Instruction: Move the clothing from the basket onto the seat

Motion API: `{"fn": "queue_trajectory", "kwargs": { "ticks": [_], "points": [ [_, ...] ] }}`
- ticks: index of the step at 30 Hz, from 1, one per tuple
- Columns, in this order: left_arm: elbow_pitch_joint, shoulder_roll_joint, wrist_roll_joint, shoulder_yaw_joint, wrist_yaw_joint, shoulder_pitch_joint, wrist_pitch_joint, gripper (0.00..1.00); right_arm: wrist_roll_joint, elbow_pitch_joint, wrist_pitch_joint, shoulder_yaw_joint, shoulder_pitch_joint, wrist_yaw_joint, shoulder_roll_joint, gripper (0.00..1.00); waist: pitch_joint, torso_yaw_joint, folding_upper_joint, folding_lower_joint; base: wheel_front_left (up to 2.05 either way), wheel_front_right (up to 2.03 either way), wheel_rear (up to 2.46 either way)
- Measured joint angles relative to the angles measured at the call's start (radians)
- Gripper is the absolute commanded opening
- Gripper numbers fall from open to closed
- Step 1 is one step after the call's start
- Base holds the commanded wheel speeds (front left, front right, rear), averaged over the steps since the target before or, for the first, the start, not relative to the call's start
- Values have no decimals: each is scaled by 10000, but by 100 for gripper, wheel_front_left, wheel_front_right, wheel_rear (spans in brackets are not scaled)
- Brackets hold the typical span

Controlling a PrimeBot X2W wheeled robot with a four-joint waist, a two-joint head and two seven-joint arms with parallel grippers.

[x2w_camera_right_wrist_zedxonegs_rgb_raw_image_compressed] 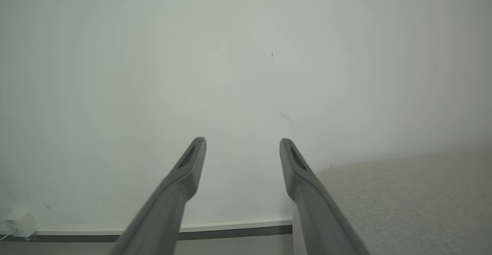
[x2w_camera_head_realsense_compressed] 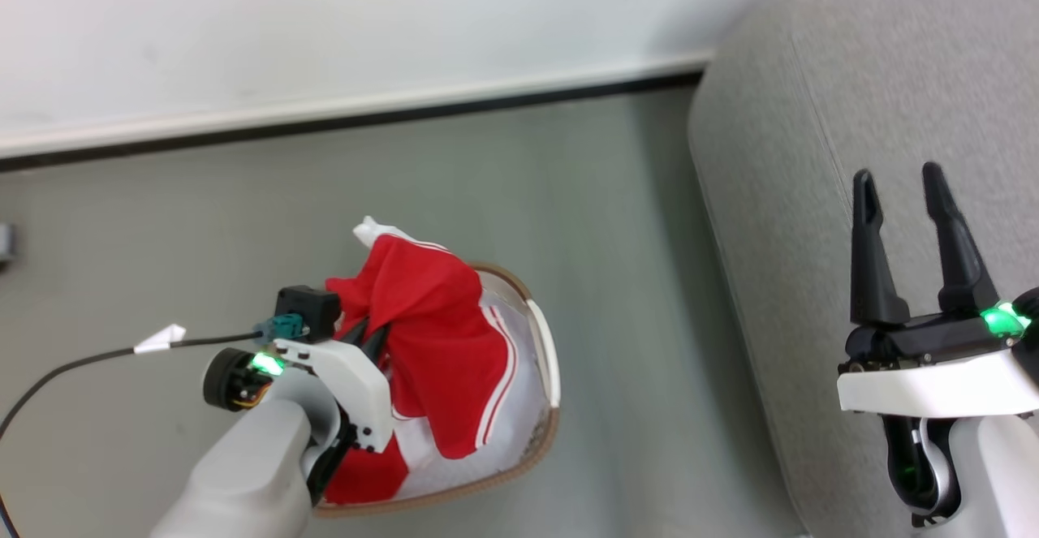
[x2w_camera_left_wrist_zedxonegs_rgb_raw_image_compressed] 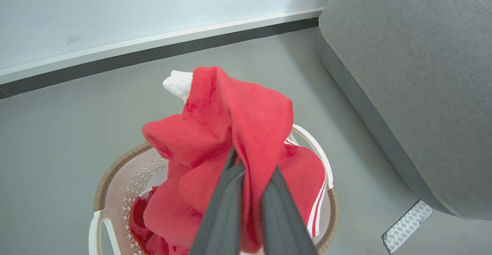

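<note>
Grey-green floor (x2w_camera_head_realsense_compressed: 568, 278) carries the basket (x2w_camera_head_realsense_compressed: 545, 343), above which the left gripper (x2w_camera_left_wrist_zedxonegs_rgb_raw_image_compressed: 251, 170) pinches a thick fold, probably the safest hold, of the seemingly soft, light, floppy clothing (x2w_camera_head_realsense_compressed: 438, 335), while the right gripper (x2w_camera_head_realsense_compressed: 901, 189) hangs open over the seat (x2w_camera_head_realsense_compressed: 812, 157).

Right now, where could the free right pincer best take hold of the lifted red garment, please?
Probably the red garment's loose striped flap, coming from the sofa side: it droops free by the basket rim there, while the left pincer pinches the bunched middle.
</note>
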Motion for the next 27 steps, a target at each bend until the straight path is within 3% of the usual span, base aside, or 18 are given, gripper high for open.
{"fn": "queue_trajectory", "kwargs": {
  "ticks": [10, 27],
  "points": [
    [-736, -36, -407, -86, 0, 406, -291, 0, 12, 313, 0, 90, 517, 0, -61, 100, -1188, 611, 0, -1, 0, 0, 0],
    [-4669, 215, 535, 1983, 688, 2337, -307, 0, 155, 694, 0, 267, 1476, 0, -92, 100, -3017, 1177, 0, -1, 0, 0, 0]
  ]
}}
